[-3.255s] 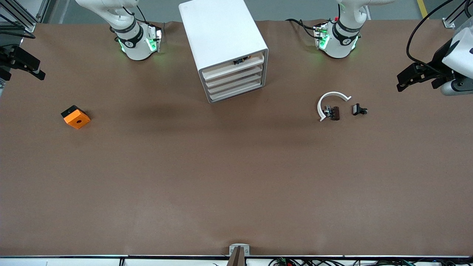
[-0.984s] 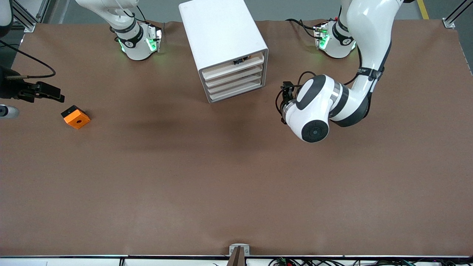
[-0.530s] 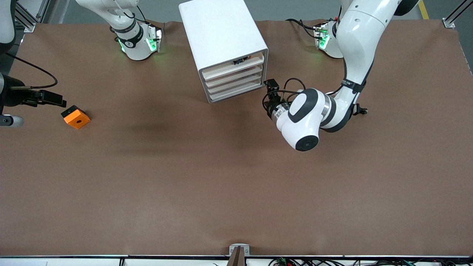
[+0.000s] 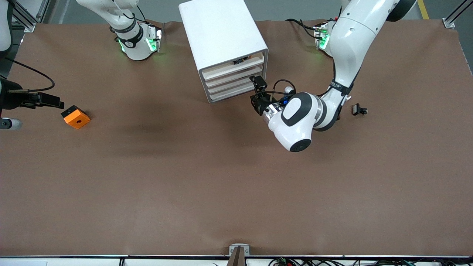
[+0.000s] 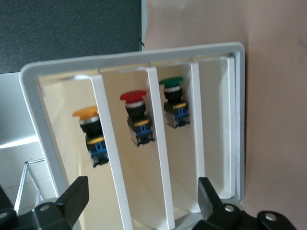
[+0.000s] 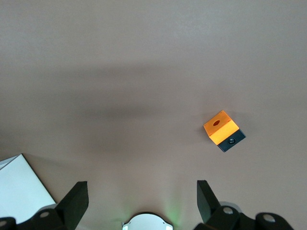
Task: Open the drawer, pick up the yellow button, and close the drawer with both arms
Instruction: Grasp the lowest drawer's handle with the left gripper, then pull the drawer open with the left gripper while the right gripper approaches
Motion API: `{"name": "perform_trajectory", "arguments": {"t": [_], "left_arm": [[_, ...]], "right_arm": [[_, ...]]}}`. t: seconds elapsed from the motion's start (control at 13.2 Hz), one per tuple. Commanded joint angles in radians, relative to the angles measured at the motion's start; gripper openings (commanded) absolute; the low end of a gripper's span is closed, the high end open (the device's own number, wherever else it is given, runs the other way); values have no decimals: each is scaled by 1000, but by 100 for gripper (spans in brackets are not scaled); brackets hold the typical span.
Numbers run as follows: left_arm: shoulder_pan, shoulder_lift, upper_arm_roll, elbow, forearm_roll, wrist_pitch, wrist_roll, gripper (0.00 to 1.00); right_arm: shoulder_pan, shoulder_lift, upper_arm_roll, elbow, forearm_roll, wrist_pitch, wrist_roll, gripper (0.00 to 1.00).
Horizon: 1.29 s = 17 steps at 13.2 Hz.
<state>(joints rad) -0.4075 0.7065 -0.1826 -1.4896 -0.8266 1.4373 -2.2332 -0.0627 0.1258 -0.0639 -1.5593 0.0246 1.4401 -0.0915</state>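
Observation:
The white cabinet [image 4: 221, 29] stands at the table's back middle with its four drawers level with each other. The top drawer [image 4: 233, 68] holds the button [image 4: 242, 59], a small dark thing. In the left wrist view the button [image 5: 90, 129] has a yellow-orange cap and sits in the widest slot of the cabinet [image 5: 240, 120]. My left gripper [image 4: 255, 90] is open and empty, right at the drawer fronts at the cabinet's corner toward the left arm's end; it also shows in the left wrist view [image 5: 141, 206]. My right gripper [image 4: 51, 99] is open and empty beside the orange block.
An orange square block [image 4: 75, 116] with a hole lies at the right arm's end, also in the right wrist view [image 6: 223, 129]. Red-capped [image 5: 136, 117] and green-capped [image 5: 173, 103] push-buttons sit in other drawers. A small black clip [image 4: 359, 109] lies beside the left arm.
My left arm has swung in from the table's end and brought its gripper up to the drawer fronts. My right gripper has shifted slightly near the orange block.

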Motion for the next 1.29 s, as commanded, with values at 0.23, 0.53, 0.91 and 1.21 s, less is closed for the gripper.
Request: {"name": "perform_trajectory", "arguments": {"t": [0.23,0.53,0.91,1.21], "left_arm": [[-68,54,3,66,-74,-17,-14,97],[-83,65,3,68,-117,-15,-17,71],[-105,74,3,66,-150,-11,-20,67],[-114,74,3,65,-187,-11,-29,55]], "right_arm": [[-39,23,10,28,17,-9,-17,100],[-37,21,10,28,15,-10,-7,100],[-5,20,16,28,17,-15,128,100],[9,18,18,28,17,-18,171,100]]}}
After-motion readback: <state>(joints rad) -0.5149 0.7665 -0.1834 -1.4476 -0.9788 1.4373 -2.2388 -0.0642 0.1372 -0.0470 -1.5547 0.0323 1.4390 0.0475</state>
